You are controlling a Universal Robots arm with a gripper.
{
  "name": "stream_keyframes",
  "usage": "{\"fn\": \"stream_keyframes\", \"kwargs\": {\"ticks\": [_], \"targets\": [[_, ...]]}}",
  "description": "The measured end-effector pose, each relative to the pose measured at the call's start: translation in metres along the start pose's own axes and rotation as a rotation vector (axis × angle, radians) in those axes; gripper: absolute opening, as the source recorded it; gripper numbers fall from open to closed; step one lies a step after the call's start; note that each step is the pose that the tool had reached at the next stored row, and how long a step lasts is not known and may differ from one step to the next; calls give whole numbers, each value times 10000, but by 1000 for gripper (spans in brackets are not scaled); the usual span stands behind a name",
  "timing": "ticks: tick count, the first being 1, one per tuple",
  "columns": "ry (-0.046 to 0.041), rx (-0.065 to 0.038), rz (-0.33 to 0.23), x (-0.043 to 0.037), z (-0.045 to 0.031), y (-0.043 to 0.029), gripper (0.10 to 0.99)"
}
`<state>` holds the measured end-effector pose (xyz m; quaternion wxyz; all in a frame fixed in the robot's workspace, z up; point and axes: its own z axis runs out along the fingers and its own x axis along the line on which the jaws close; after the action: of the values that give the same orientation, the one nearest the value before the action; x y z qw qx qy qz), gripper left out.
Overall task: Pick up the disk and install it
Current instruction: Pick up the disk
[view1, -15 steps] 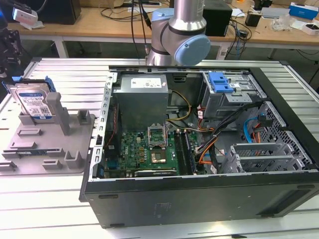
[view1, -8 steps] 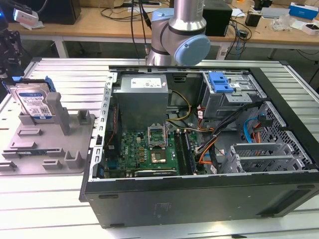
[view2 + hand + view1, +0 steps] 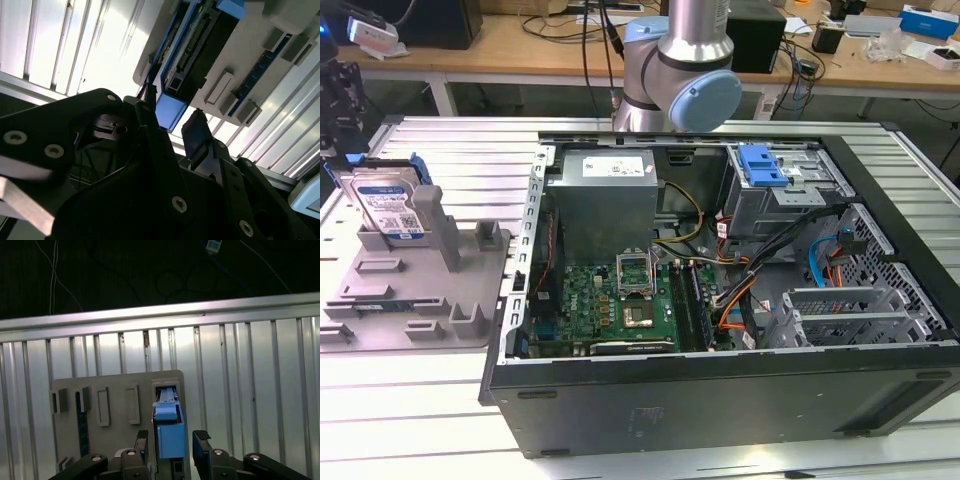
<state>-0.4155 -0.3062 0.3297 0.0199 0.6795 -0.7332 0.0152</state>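
Observation:
The disk (image 3: 390, 205), silver with a white-and-blue label and a blue bracket, stands upright in a slot of the grey holder (image 3: 420, 295) at the exterior view's left. My gripper (image 3: 342, 125) hangs just above and beside its top edge. In the first wrist view my gripper (image 3: 171, 440) is open, and the blue bracket end of the disk (image 3: 168, 432) sits between the two black fingers (image 3: 201, 439). In the second wrist view my gripper (image 3: 171, 120) straddles the same blue end of the disk (image 3: 170, 111), with a small gap on one side.
An open computer case (image 3: 720, 390) lies at the exterior view's right, with a motherboard (image 3: 610, 300), a grey metal box (image 3: 605, 200), cables and a drive bay with a blue latch (image 3: 765, 165). A ribbed aluminium table (image 3: 450, 150) carries everything. The arm's joint (image 3: 685, 85) rises behind the case.

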Motion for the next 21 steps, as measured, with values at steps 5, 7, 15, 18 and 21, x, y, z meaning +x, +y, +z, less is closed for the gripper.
{"fn": "stream_keyframes", "kwargs": {"ticks": [5, 7, 15, 18, 21], "targets": [[15, 4, -70, 0, 30, 0, 482], [26, 6, -89, 0, 36, 0, 482], [95, 19, -229, -2, 90, 0, 482], [112, 22, -279, -3, 110, 0, 482], [128, 26, -328, -4, 129, 0, 482]]}}
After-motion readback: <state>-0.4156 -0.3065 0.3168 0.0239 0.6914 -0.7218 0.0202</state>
